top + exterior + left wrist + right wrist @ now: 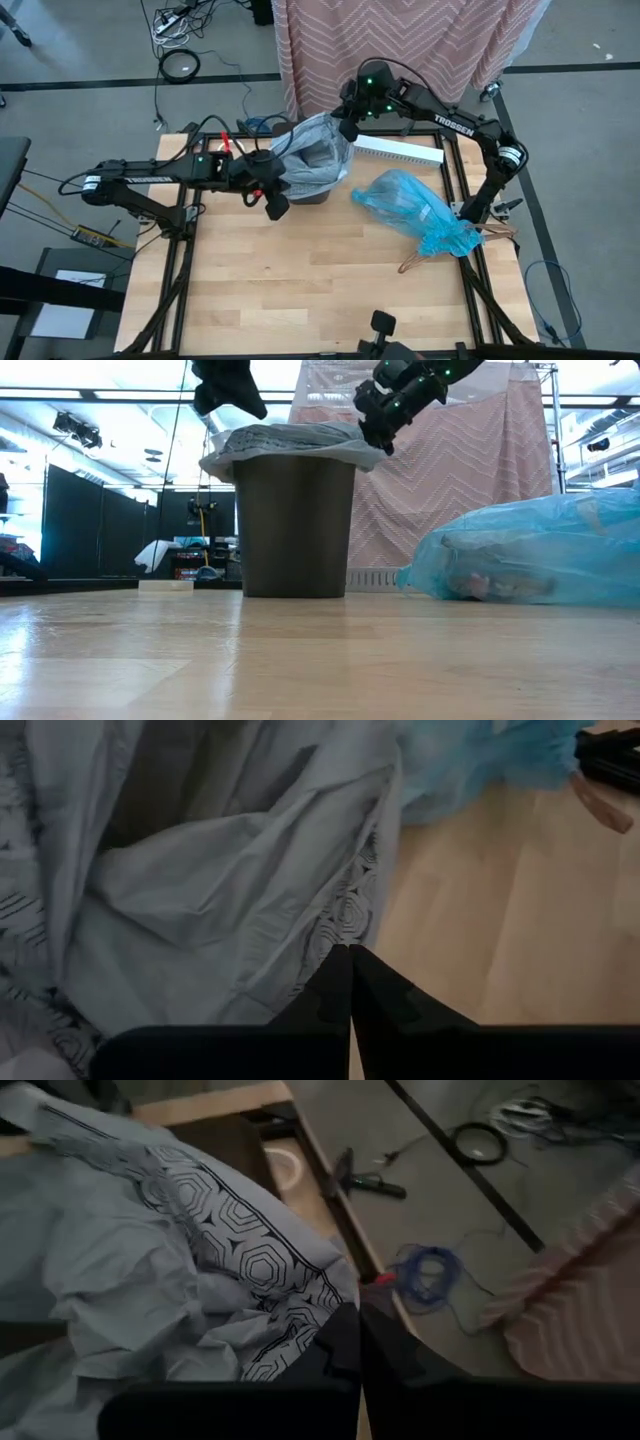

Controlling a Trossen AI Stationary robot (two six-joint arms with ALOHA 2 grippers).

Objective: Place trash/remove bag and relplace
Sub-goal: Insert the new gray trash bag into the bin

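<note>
Bin relining: grey bag [312, 155] over bin [294, 525], centre frame.
Blue bag [415, 210] w/ trash on bench, centre-right. Both arms' jaws together at grey rim. Film prob. light, soft, slippery; pinch hem.

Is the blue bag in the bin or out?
Out. The blue bag lies on its side on the table, beside the bin.

Dark bin [294, 525] upright on wooden table [300, 290], w/ pale grey patterned liner [318, 160] draped over its rim. White ridged strip [398, 150] lies near table's far edge. Pink zigzag curtain [400, 35] behind. Cables [180, 20] and a black coil [180, 65] on floor.
</note>
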